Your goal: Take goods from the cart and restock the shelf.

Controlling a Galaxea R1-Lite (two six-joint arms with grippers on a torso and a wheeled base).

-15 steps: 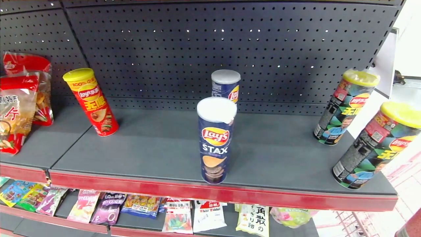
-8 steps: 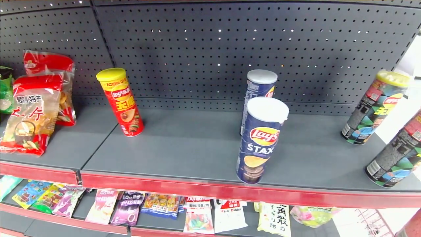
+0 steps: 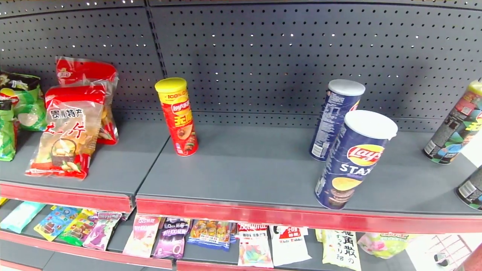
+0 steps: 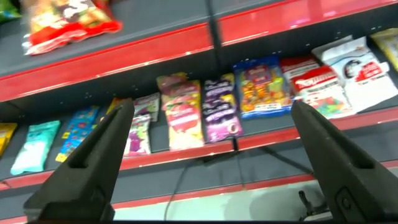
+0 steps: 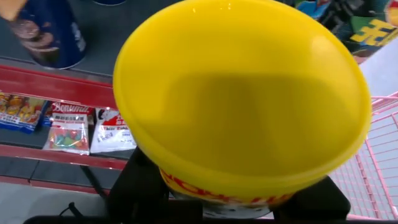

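Evidently the right gripper (image 5: 227,202) clamps a yellow-lidded can (image 5: 239,93) by its body, in front of the shelf (image 3: 241,169). The can is probably light, stiff and slick, so grip mid-body, never the lid. The left gripper (image 4: 211,106) gapes wide, empty.

shelf board (image 3: 244,169) looks like matt grey painted metal, holey back panel (image 3: 263,56) same, front strip (image 3: 263,216) glossy red. blue can (image 3: 352,162) at right is shiny print. bags (image 3: 67,131) at left crinkly film. red tube (image 5: 211,190) has a smooth yellow plastic lid (image 5: 242,93).
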